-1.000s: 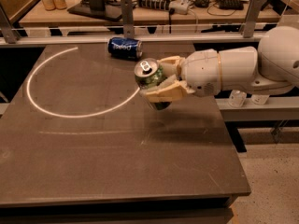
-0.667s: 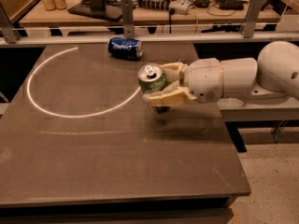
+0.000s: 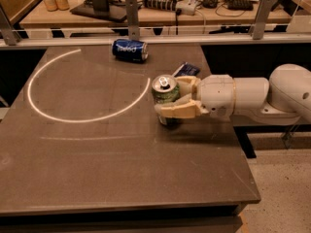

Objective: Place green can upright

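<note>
The green can [image 3: 165, 92] stands upright at the middle right of the dark table [image 3: 97, 169], silver top and pull tab facing up. My gripper [image 3: 171, 100] reaches in from the right on a white arm and is opening around the can, one cream finger [image 3: 177, 111] in front of it and the other behind. The can's base is at or just above the tabletop; I cannot tell whether it touches.
A blue can [image 3: 129, 49] with white lettering lies on its side at the table's back. A dark blue packet [image 3: 185, 70] lies just behind the gripper. A white arc [image 3: 73, 118] is marked on the table. A metal rail [image 3: 146, 40] and a cluttered desk stand behind.
The gripper has carried the green can lower and a little to the right, and the can has gone from tilted to upright.
</note>
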You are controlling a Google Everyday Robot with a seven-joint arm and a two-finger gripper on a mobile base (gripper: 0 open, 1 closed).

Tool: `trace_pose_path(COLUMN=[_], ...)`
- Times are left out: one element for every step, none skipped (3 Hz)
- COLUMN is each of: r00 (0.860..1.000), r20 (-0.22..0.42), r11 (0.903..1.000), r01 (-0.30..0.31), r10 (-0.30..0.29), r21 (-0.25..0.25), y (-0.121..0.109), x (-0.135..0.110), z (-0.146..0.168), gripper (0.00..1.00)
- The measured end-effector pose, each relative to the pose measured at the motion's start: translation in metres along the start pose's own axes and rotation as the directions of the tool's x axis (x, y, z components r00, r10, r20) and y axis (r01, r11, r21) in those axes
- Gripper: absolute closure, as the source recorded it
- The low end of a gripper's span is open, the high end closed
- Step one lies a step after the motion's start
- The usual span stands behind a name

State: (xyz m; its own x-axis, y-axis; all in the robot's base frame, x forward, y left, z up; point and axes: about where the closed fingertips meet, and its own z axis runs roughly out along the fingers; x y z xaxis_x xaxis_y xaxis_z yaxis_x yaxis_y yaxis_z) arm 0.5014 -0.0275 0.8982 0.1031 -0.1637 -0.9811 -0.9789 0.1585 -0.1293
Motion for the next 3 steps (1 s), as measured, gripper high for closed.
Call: trace_pose_path(r00=[0.999, 0.998, 0.998], r20=[0.029, 0.046, 0.040], r11=[0.9996, 0.9989, 0.9983], r01=[-0.027, -0.045, -0.052], r10=[0.027, 0.044, 0.051], r21=[0.007, 0.014, 0.026], y=[-0.0005, -0.0003, 0.0001], x=[0.0100, 0.0161, 0.0177], z=[-0.0031, -0.0052, -0.0099], gripper=[0.36, 0.13, 0.00])
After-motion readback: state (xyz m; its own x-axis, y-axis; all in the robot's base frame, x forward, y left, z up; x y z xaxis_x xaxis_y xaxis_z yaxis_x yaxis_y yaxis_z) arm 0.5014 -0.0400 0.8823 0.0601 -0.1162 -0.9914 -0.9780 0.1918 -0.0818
